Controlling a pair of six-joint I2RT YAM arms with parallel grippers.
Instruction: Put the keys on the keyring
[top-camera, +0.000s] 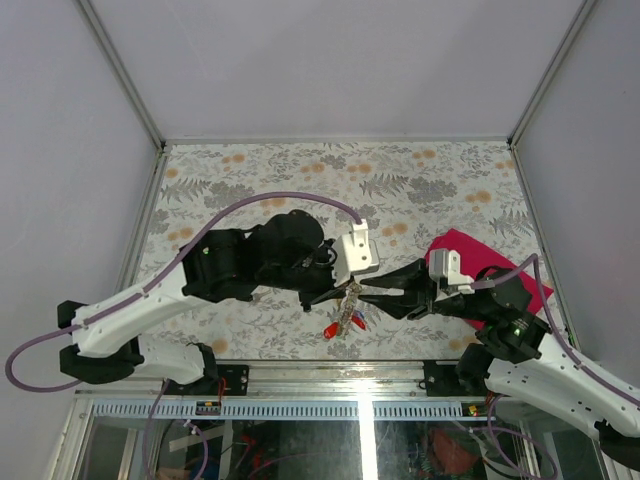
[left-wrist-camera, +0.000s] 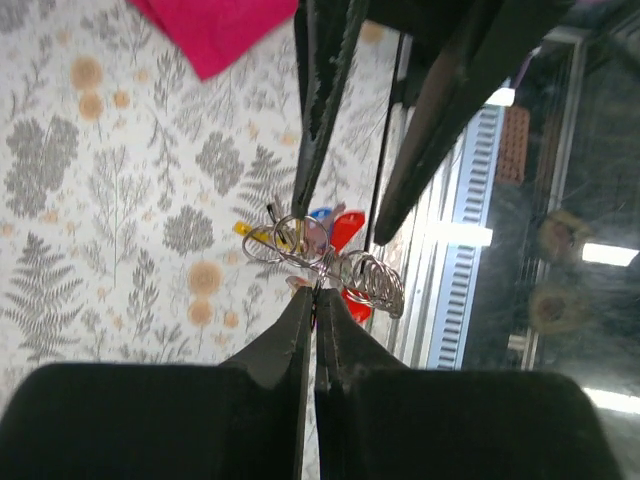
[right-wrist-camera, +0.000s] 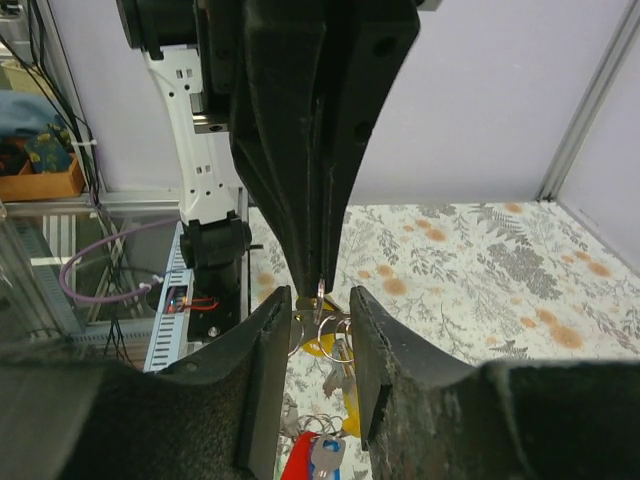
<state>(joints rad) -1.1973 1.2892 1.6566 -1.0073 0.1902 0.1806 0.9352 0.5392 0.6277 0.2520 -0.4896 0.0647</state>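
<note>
A bunch of keys (top-camera: 340, 320) with red, yellow and blue heads hangs above the table's near edge from a thin silvery keyring (left-wrist-camera: 300, 238). My left gripper (top-camera: 350, 285) reaches in from the left and is shut on that keyring (right-wrist-camera: 318, 290); its fingertips (left-wrist-camera: 305, 300) pinch the wire. From the right, my right gripper (top-camera: 366, 290) stands open with its fingers (right-wrist-camera: 275, 330) on either side of the rings. Yellow key (right-wrist-camera: 325, 347), red key (right-wrist-camera: 303, 458) and blue key (right-wrist-camera: 330, 455) dangle below. My left gripper (left-wrist-camera: 315, 292) faces the right gripper's fingers (left-wrist-camera: 322, 100).
A magenta cloth (top-camera: 470, 255) lies on the flower-patterned table (top-camera: 250, 180) under the right arm, also seen as the cloth (left-wrist-camera: 215, 30). The metal front rail (top-camera: 300, 405) runs just below the hanging keys. Grey walls enclose the table.
</note>
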